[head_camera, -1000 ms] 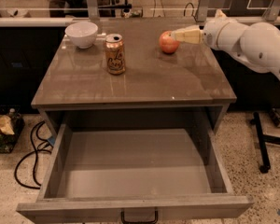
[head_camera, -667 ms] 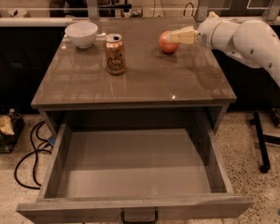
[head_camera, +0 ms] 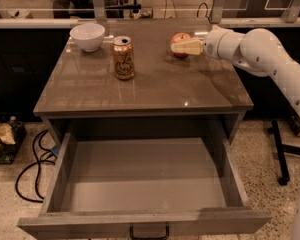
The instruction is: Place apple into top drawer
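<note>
The apple (head_camera: 179, 37), small and red-orange, sits on the cabinet's top at the back right. My gripper (head_camera: 177, 46) reaches in from the right on the white arm (head_camera: 260, 49) and is at the apple, crossing in front of its lower half. The top drawer (head_camera: 140, 223) is pulled fully open below the cabinet's top. Its flat grey bottom holds nothing, and the dark loop handle (head_camera: 149, 232) shows on the front panel.
An orange-gold drink can (head_camera: 123, 58) stands left of the apple, mid-top. A white bowl (head_camera: 87, 36) sits at the back left corner. Cables (head_camera: 32, 164) and a bag of litter (head_camera: 2, 134) lie on the floor at left. A dark stand's foot (head_camera: 280, 154) is at right.
The gripper has moved left and a little down, from beside the apple's right side to across its front. Apple, can and bowl have stayed in place.
</note>
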